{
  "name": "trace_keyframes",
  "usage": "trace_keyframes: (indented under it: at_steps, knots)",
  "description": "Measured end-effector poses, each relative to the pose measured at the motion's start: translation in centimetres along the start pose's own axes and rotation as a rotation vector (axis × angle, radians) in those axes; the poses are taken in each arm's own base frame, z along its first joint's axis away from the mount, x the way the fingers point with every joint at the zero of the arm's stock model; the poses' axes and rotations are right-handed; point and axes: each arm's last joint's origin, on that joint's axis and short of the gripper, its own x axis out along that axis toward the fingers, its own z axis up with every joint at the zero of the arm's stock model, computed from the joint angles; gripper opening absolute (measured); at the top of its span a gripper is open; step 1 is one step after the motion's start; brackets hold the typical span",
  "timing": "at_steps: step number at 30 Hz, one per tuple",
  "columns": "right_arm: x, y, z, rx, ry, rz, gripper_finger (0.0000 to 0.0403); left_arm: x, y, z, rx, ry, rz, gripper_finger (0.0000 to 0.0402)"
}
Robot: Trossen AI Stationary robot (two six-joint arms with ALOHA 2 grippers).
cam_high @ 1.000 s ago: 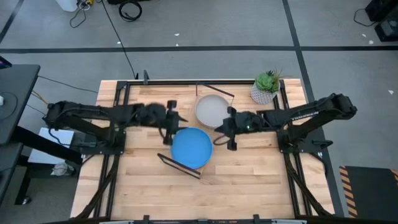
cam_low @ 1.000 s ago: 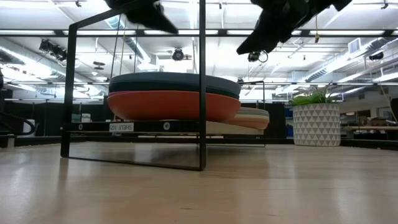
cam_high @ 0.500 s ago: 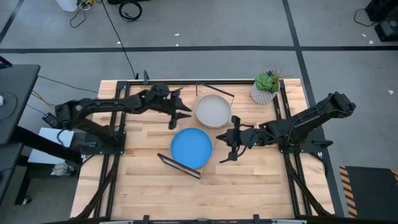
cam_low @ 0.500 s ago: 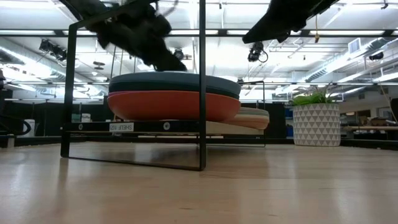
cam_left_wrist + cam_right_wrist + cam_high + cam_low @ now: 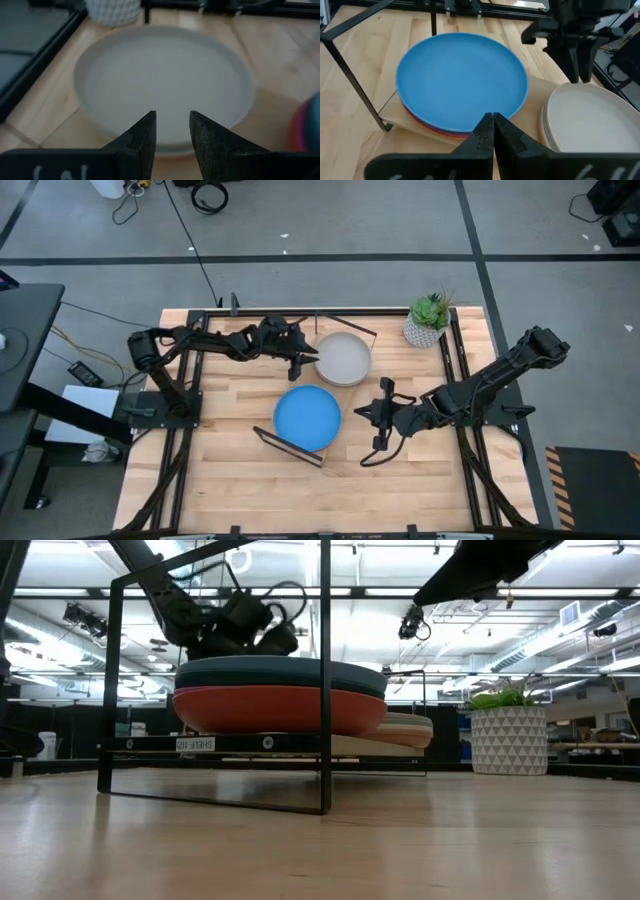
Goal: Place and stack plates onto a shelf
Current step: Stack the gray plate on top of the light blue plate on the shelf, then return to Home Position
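Bright blue plate [image 5: 308,417] tops one stack on shelf [image 5: 540,91]; grey plate [image 5: 343,358] tops other. Plates likely stiff, light, matte; pinch at rim. Left tool [image 5: 297,362] part-open, empty, beside grey plate. Right tool [image 5: 379,430] closed, empty, beside shelf.

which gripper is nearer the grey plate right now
Left. The left gripper hovers at the grey plate's edge; the right gripper sits farther off, beside the bright blue plate.

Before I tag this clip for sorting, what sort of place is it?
Probably a robotics lab or workshop: a slatted wooden table on a grey floor with loose cables, and fluorescent ceiling lights over an open industrial room.
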Motion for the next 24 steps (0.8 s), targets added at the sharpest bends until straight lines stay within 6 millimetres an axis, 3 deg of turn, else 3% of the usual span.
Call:
trace_keyframes:
  at_steps: [4,8,18,24]
  knots:
    - [-0.4,0.5,-0.1,0.004,-0.007,-0.005,0.0007,0.6,0.6,-1.2,-0.042,0.035,0.001,0.0125]
    - [-0.6,0.8,-0.2,-0.005,-0.016,-0.018,0.0007,0.5,0.5,-1.0,-0.027,0.028,-0.023,0.0125]
    - [-1.0,0.6,-1.0,-0.033,0.011,-0.157,0.0007,-3.8,-1.4,3.8,0.107,-0.169,-0.16,0.0125]
    - [-0.6,-0.8,-3.4,0.016,0.027,-0.091,0.0006,-6.6,-3.4,0.8,0.163,-0.196,-0.071,0.011]
